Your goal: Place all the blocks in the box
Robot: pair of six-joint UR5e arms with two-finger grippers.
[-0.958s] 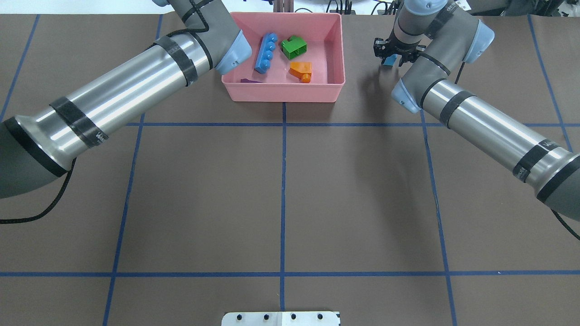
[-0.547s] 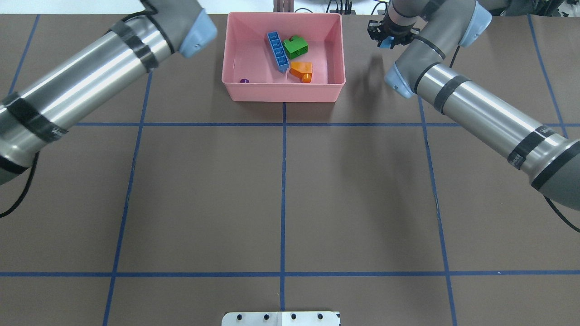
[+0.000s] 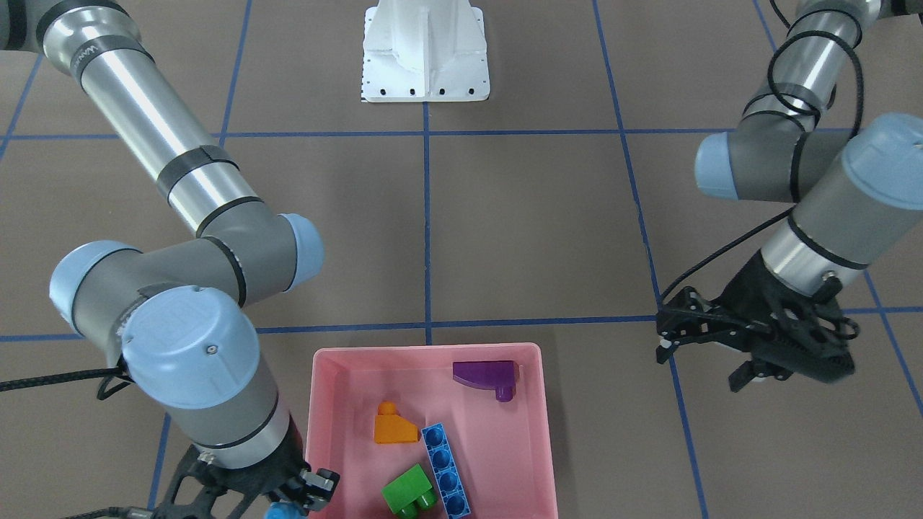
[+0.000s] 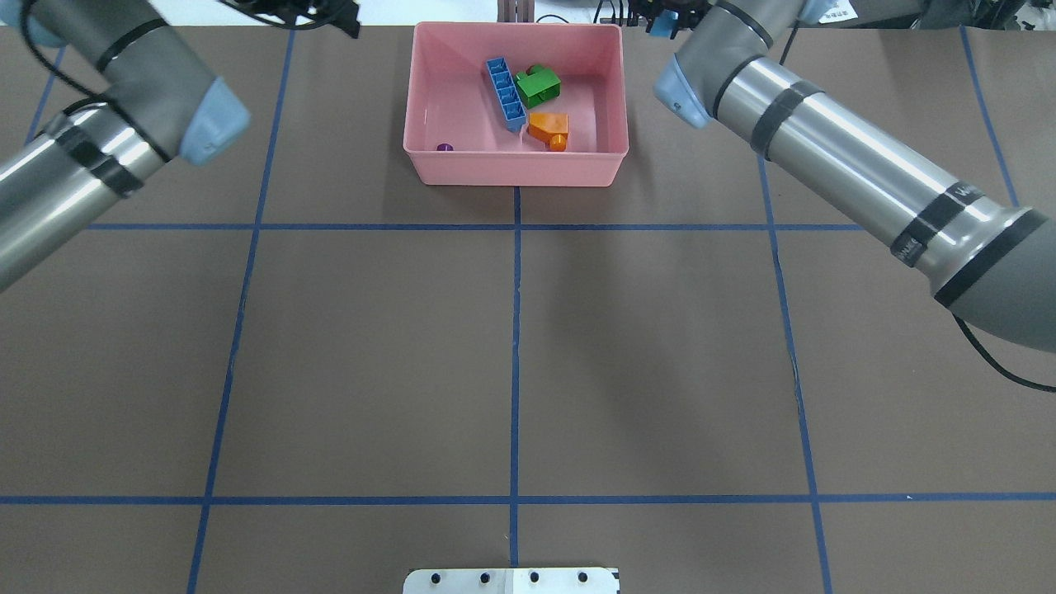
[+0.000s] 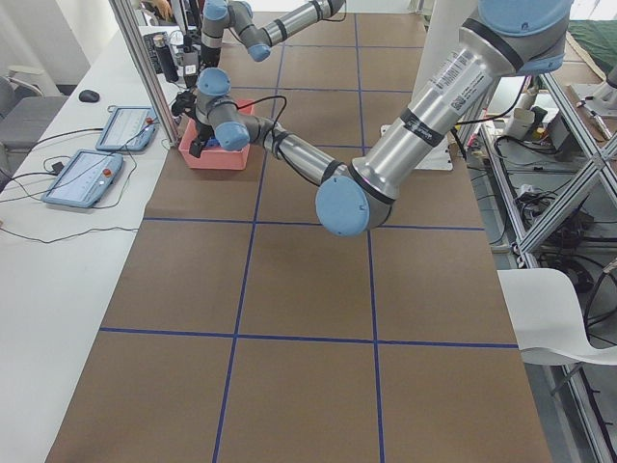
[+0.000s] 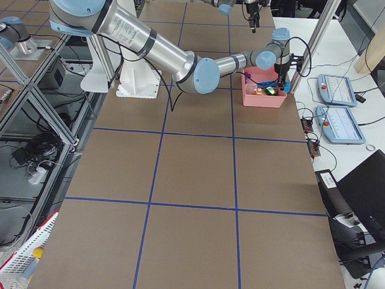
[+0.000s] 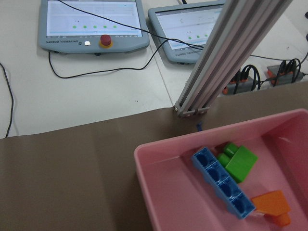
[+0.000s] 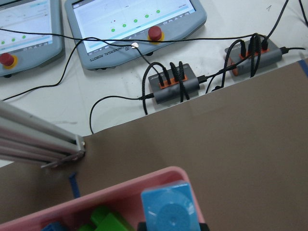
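The pink box (image 4: 511, 169) stands at the far middle of the table. In it lie the long blue brick (image 4: 505, 92), the green brick (image 4: 538, 85), the orange brick (image 4: 549, 128) and the purple brick (image 3: 484, 375). My right gripper (image 3: 288, 504) is shut on the tiny blue brick (image 8: 168, 209) and holds it raised by the box's far right corner, at the rim (image 8: 96, 202). My left gripper (image 3: 696, 360) is open and empty, raised over the table left of the box (image 3: 537, 447).
An aluminium post (image 7: 226, 53) rises just beyond the box's far edge. Two teach pendants (image 8: 134, 24) and cable hubs (image 8: 173, 84) lie on the white bench past the table. The white robot base (image 3: 425, 50) is at the near edge.
My left arm has pulled back left from over the box, and the long blue brick there has rolled studs-down. My right gripper has carried the tiny blue brick further away, towards the box's far corner.
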